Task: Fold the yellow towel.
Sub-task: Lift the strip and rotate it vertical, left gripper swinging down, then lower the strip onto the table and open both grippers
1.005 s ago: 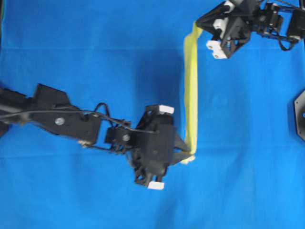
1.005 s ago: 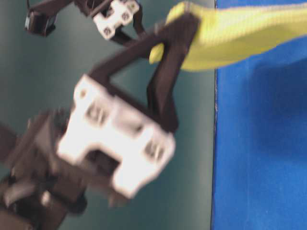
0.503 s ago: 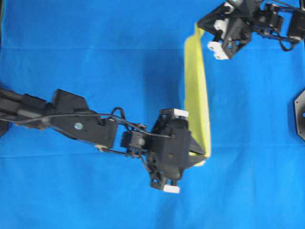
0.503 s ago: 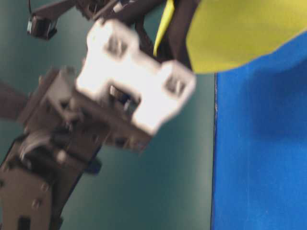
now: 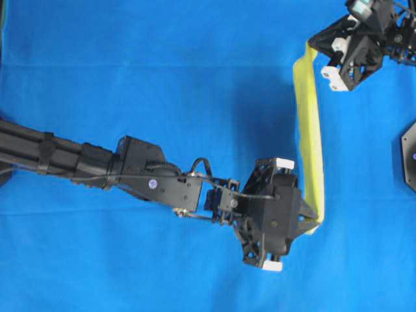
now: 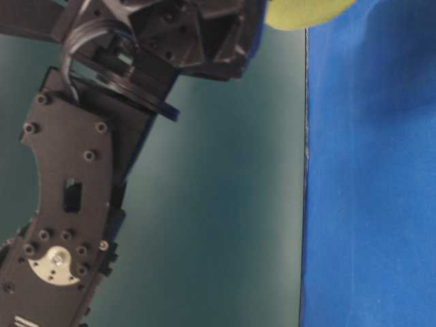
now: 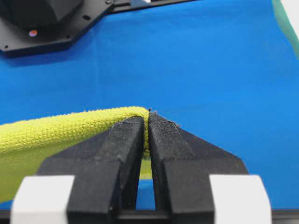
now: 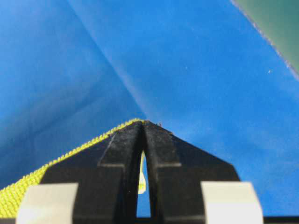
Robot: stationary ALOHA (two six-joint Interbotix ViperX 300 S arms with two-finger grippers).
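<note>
There are no words, numbers, labels or signs to read in any of these pictures. The arms, the cloth and the blue cover are all plain, with nothing written or printed on them.

Table-level view: the yellow towel (image 6: 303,10) is cut off by the top edge, only a small patch showing at upper centre; a black arm (image 6: 75,184) fills the left, cropped on three sides. Overhead view: the right claw (image 5: 312,49) is partly cropped at the upper right corner; a black plate (image 5: 408,156) is cut by the right edge.
</note>
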